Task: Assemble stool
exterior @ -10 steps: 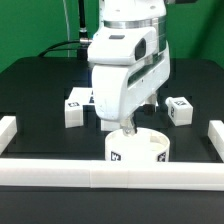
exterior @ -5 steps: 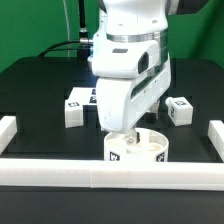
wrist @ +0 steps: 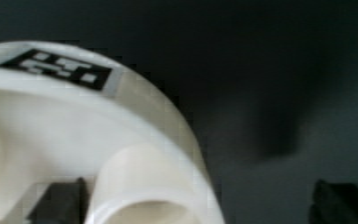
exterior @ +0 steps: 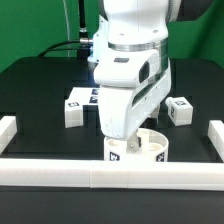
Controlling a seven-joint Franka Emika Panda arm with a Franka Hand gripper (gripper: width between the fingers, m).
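A white arm (exterior: 130,70) is shown bent low over a black table (exterior: 40,90). The stool's round seat (exterior: 140,153) is placed at six o'clock in the exterior view, just behind the front border rail (exterior: 60,176). One leg block (exterior: 75,109) is seen at ten o'clock from the seat, and another (exterior: 180,110) at two o'clock, both well apart from it.

The gripper (exterior: 129,144) is lowered onto the seat's rim, jaws spread wide, nothing clamped. In the wrist view the seat's wall (wrist: 158,150) appears to be straddled by the dark fingertips (wrist: 60,200).

A grasp of the wall is judged to be the step in hand. The wall should be centred between the pads and the jaws closed gently, so the seat is not tipped or shoved against the rail.
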